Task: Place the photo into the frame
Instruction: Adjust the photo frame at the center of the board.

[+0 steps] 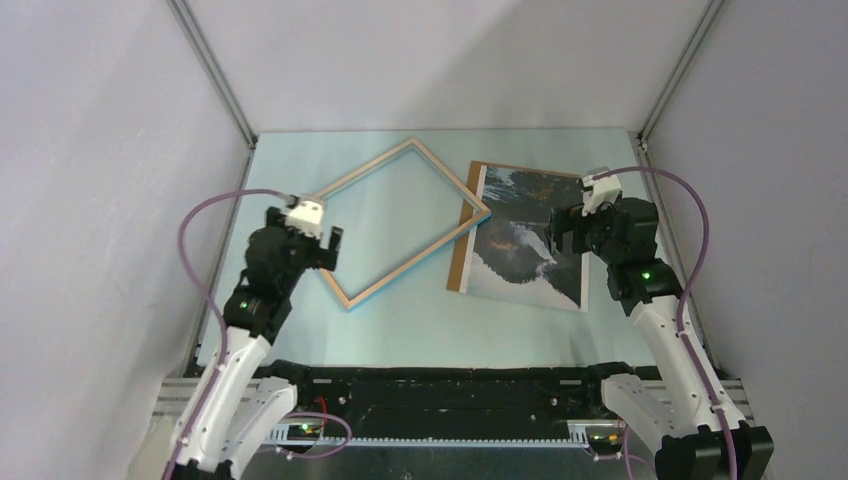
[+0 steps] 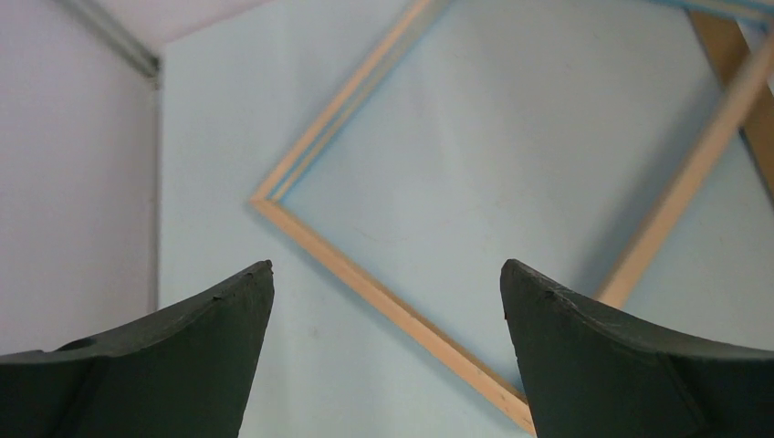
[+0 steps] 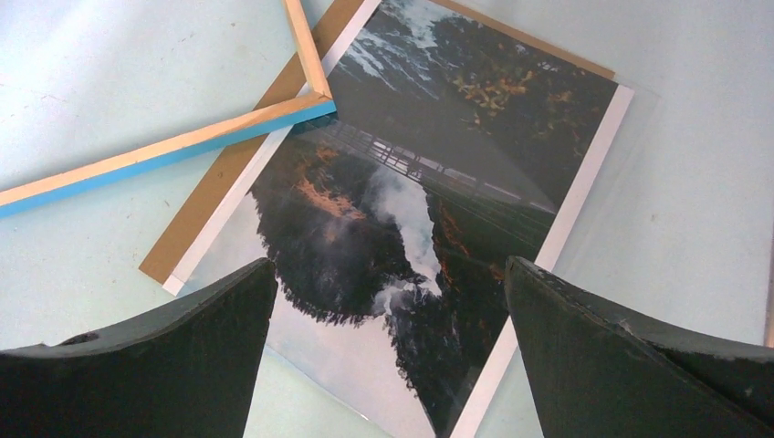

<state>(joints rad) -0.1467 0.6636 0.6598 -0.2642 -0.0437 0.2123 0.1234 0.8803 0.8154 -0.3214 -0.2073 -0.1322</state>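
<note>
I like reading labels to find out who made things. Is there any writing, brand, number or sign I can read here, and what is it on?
None can be read.
The photo shows only scenery, with no caption.
The frame, the brown backing board, the left hand and the right hand show no markings.

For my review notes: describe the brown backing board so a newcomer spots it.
On the pale blue table, look right of centre where the photo lies flat. The backing board is the plain brown strip showing along its left edge, under a corner of the frame.
</note>
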